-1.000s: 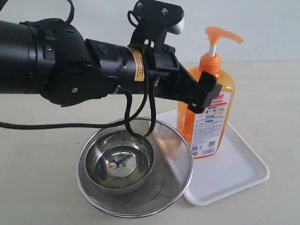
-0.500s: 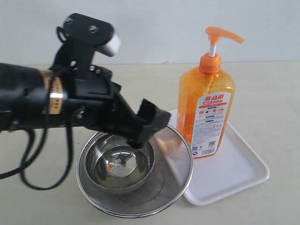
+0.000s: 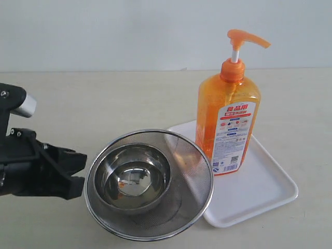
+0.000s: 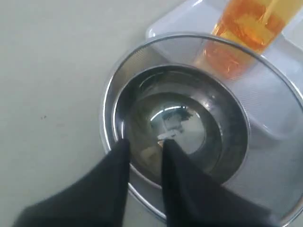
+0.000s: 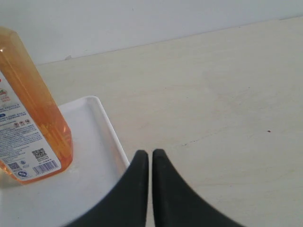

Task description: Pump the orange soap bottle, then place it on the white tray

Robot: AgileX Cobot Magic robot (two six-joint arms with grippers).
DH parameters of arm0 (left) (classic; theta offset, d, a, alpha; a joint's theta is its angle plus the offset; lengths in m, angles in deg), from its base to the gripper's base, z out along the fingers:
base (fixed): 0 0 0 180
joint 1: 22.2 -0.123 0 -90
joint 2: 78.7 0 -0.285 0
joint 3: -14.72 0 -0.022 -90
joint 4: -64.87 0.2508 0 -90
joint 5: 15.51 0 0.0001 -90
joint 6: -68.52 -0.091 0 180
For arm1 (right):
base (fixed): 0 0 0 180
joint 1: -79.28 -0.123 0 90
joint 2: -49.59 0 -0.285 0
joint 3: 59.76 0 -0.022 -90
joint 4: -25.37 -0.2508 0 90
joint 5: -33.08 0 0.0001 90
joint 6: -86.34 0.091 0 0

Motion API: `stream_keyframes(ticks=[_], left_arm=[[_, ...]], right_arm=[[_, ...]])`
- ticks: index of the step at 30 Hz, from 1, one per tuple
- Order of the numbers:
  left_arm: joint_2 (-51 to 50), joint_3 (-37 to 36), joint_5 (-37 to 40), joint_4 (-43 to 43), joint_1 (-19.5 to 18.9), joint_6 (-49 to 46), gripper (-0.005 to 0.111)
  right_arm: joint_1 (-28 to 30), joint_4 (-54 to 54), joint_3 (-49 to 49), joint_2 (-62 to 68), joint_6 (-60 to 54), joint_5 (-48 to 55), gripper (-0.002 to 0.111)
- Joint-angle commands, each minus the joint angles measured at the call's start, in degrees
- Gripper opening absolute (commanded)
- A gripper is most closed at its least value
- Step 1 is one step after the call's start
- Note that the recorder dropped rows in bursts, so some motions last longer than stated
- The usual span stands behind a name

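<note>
Both arms now sit clear of the orange soap bottle (image 3: 228, 124), upright on the white tray (image 3: 270, 192) beside the strainer (image 3: 192, 171); the left fingers (image 4: 116, 175), pulled back, are empty and narrowly apart, the right fingers (image 5: 137, 184) together, so the task looks finished.

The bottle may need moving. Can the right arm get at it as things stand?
Probably yes: the bottle stands on the tray with nothing between it and the right jaws, though they are shut and must open first.

Illegibly small print on orange soap bottle (image 3: 228, 124).
</note>
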Motion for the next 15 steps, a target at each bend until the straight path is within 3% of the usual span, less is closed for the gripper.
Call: stream_keyframes(ticks=[1,6,15], left_arm=[[0.35,-2.09,-0.62,-0.62,-0.11,2.19,0.005],[0.35,-3.19,2.63,-0.62,-0.11,6.92,0.005],[0.35,-4.4,4.55,-2.28,-0.11,7.4,0.005]], right_arm=[[0.21,0.02,-0.06,-0.24,-0.27,-0.46,0.0],[0.21,0.02,-0.06,-0.24,-0.27,-0.53,0.0],[0.21,0.02,-0.06,-0.24,-0.27,-0.53,0.0]])
